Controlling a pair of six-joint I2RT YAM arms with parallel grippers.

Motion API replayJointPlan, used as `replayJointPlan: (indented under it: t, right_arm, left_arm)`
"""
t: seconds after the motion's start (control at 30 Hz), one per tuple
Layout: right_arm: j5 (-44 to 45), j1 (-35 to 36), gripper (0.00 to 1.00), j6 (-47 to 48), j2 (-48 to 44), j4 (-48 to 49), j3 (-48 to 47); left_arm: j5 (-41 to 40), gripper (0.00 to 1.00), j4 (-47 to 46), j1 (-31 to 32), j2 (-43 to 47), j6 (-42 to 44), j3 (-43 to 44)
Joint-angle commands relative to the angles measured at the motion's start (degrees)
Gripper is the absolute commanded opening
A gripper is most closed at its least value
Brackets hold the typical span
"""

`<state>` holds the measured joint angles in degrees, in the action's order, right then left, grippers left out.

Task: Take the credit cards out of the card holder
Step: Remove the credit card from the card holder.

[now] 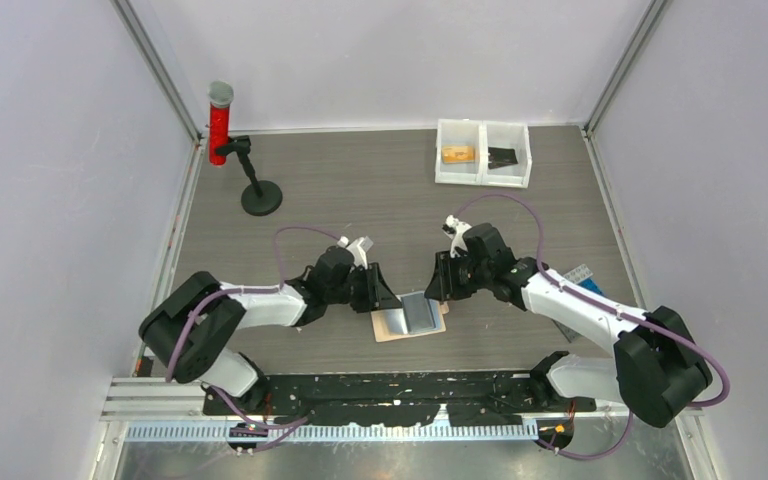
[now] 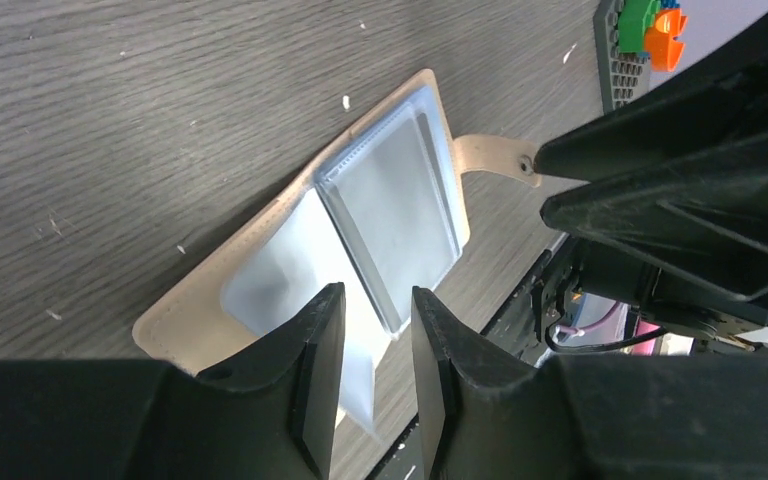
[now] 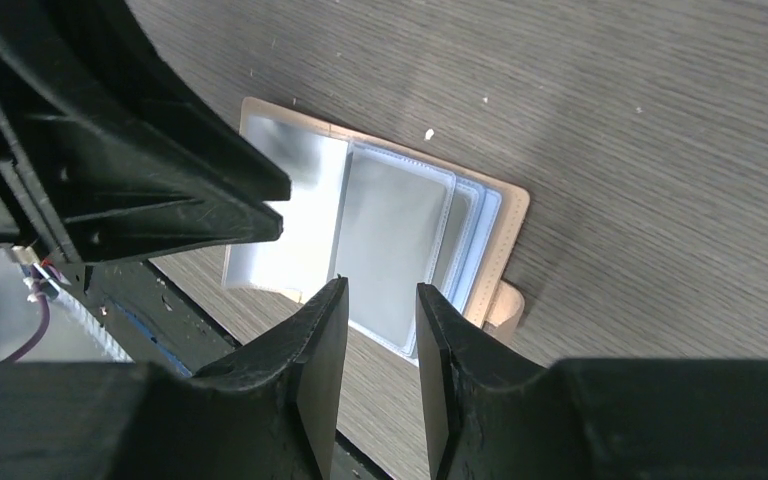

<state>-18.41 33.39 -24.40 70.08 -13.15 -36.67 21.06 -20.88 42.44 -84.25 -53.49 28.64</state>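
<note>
Currently the card holder point(image 1: 388, 331) lies open and flat on the table point(image 1: 360, 200) between the 2 arms, with its snap tab point(image 2: 490, 155) toward the right arm. Left gripper point(image 2: 377, 292): jaws a narrow gap apart, over the near edge of the clear sleeves point(image 2: 290, 270), clamped on nothing visible. Right gripper point(image 3: 381, 286): likewise parted, above the fanned sleeves from the other side, also holding nothing. A grey credit card point(image 2: 392, 205) shows through the top sleeve; you cannot tell how many more sit beneath. Judgement: the step in hand is getting purchase on 1 card. Pin the tan cover with 1 gripper and bring the other in low at the sleeve mouth, pinching the card edge only, not the plastic. Pull slowly along the sleeve's length; if the whole holder slides, stop and re-pin. Which edge is the sleeve mouth is unclear from these views, so check that first.
</note>
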Motion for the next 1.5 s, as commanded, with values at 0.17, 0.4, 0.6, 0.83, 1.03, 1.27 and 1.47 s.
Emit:
replayJointPlan:
  t: [0.17,0.4,0.6,0.83,1.03,1.27,1.47]
  right_arm:
    - [-2.9,0.7,0.39,-1.0,1.8,5.4,1.5]
    - [-3.1,1.0,0.38,-0.5,5.3,7.0,1.8]
    - [-4.9,1.4,0.37,-0.7,6.3,9.3,3.6]
    - [-4.3,1.9,0.36,-1.2,7.7,10.2,4.4]
    - [-1.6,2.0,0.34,-1.0,8.8,9.2,5.2]
    - [0.0,2.0,0.29,-1.5,9.5,9.2,6.8]
    - [-0.1,2.2,0.19,-2.9,10.0,10.9,8.3]
  left_arm:
    - [1.2,0.32,-14.6,0.3,-7.0,-2.7,-1.8]
    - [1.4,0.32,-17.2,0.4,-9.4,-3.0,-3.1]
    - [2.1,0.32,-17.2,0.4,-9.7,-2.4,-3.4]
    - [1.5,0.32,-19.1,0.7,-10.0,-2.9,-4.7]
    - [1.4,0.32,-20.3,1.0,-10.4,-3.5,-4.8]
    - [1.4,0.32,-20.5,1.3,-10.3,-3.9,-4.5]
    - [1.4,0.32,-20.5,1.6,-10.2,-3.9,-4.5]
